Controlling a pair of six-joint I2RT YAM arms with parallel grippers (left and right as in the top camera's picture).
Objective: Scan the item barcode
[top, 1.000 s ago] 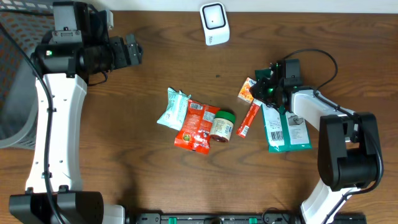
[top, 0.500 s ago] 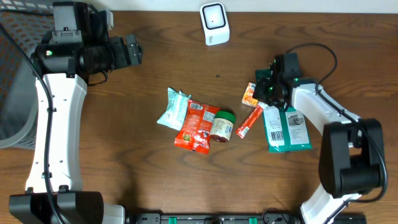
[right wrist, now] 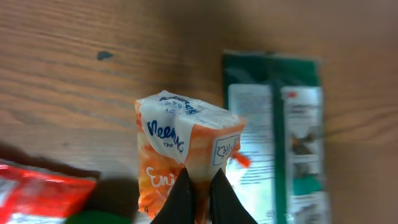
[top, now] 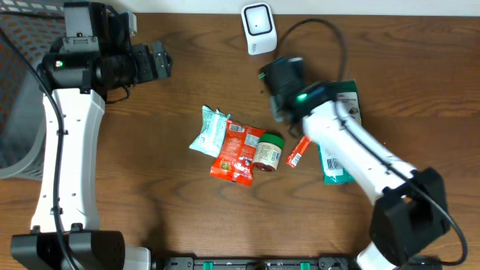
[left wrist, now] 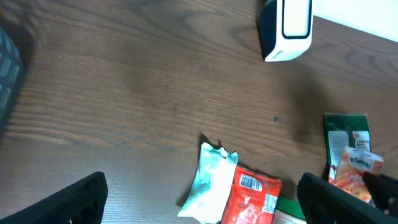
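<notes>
My right gripper (right wrist: 200,186) is shut on an orange and white tissue pack (right wrist: 180,149), pinching its lower edge and holding it above the table. In the overhead view the right gripper (top: 281,79) hangs just below the white barcode scanner (top: 257,28), and the arm hides the pack. The left wrist view shows the tissue pack (left wrist: 354,168) at the right edge and the scanner (left wrist: 286,28) at the top. My left gripper (top: 161,61) stands wide open and empty at the upper left, its fingers (left wrist: 62,202) spread apart.
A pale green packet (top: 208,130), a red packet (top: 238,152), a green-lidded jar (top: 268,150) and a red stick (top: 299,151) lie mid-table. A green packet lies under the right arm. A grey basket (top: 11,90) stands at the left.
The right gripper closed on the tissue pack, lifted it off the table and swung left and up toward the scanner. The left arm has not moved.
</notes>
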